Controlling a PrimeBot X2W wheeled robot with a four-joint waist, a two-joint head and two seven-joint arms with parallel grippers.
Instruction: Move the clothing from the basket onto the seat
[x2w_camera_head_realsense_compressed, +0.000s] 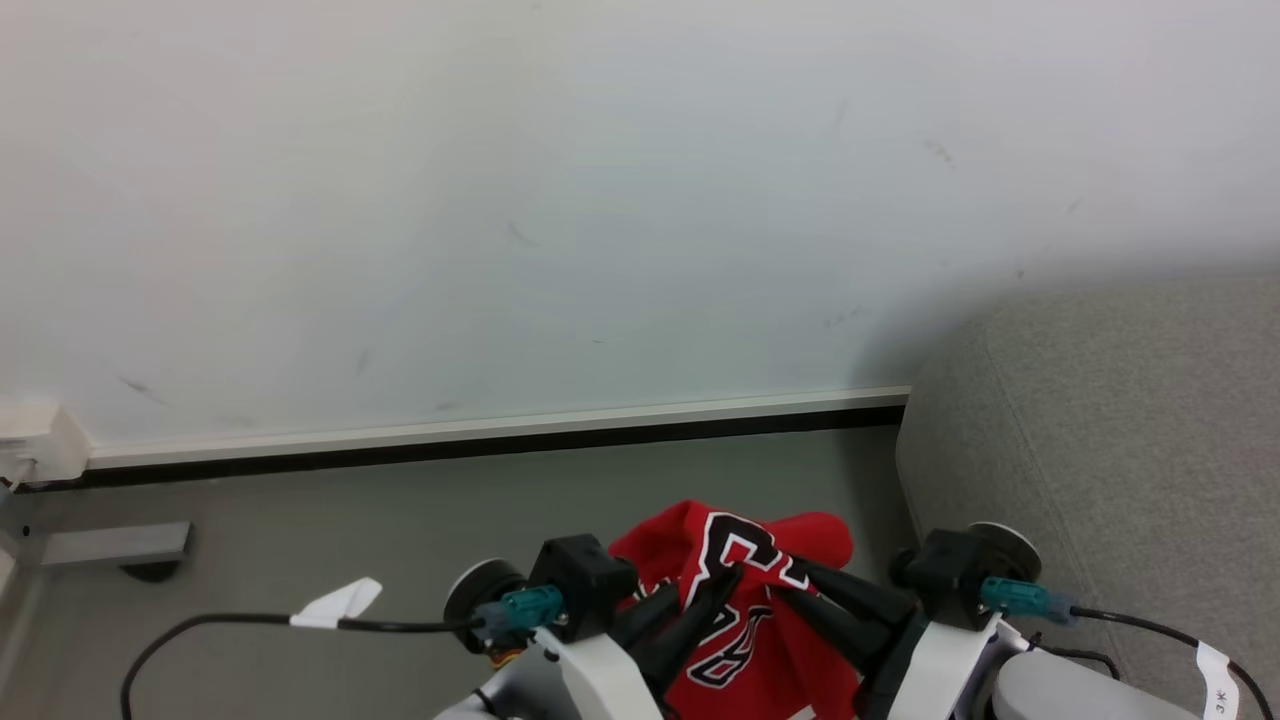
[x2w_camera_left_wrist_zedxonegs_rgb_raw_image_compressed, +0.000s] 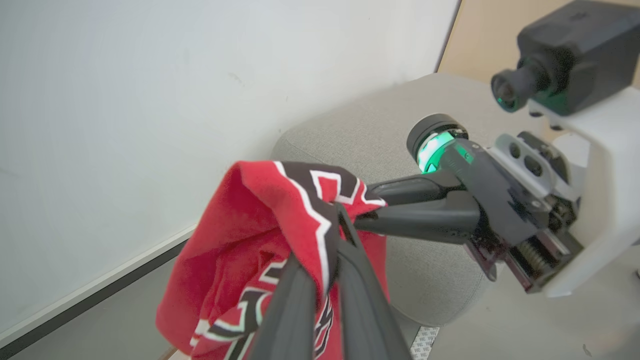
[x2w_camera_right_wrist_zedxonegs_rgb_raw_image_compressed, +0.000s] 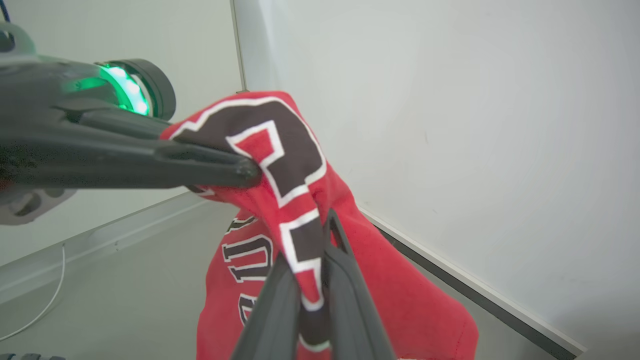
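Note:
A red jersey (x2w_camera_head_realsense_compressed: 682, 540) with black, white-edged block characters hangs in the air between my two grippers, low in the head view. The left gripper (x2w_camera_head_realsense_compressed: 715, 592) is shut on one fold of it, and the left wrist view has the cloth (x2w_camera_left_wrist_zedxonegs_rgb_raw_image_compressed: 235, 250) pinched between the fingers (x2w_camera_left_wrist_zedxonegs_rgb_raw_image_compressed: 295, 305). Right beside it, the right gripper (x2w_camera_head_realsense_compressed: 797, 580) is shut on a neighbouring fold (x2w_camera_right_wrist_zedxonegs_rgb_raw_image_compressed: 295, 200), its fingers (x2w_camera_right_wrist_zedxonegs_rgb_raw_image_compressed: 350, 300) clamping the cloth. The grey sofa (x2w_camera_head_realsense_compressed: 1120, 430) stands to the right, its rounded end (x2w_camera_left_wrist_zedxonegs_rgb_raw_image_compressed: 360, 125) just behind the jersey. The basket is out of view.
A white wall (x2w_camera_head_realsense_compressed: 600, 200) with a pale baseboard (x2w_camera_head_realsense_compressed: 500, 430) runs straight ahead above grey floor (x2w_camera_head_realsense_compressed: 400, 520). A black cable with a white tag (x2w_camera_head_realsense_compressed: 335, 603) trails at lower left, near a grey metal foot (x2w_camera_head_realsense_compressed: 110, 545).

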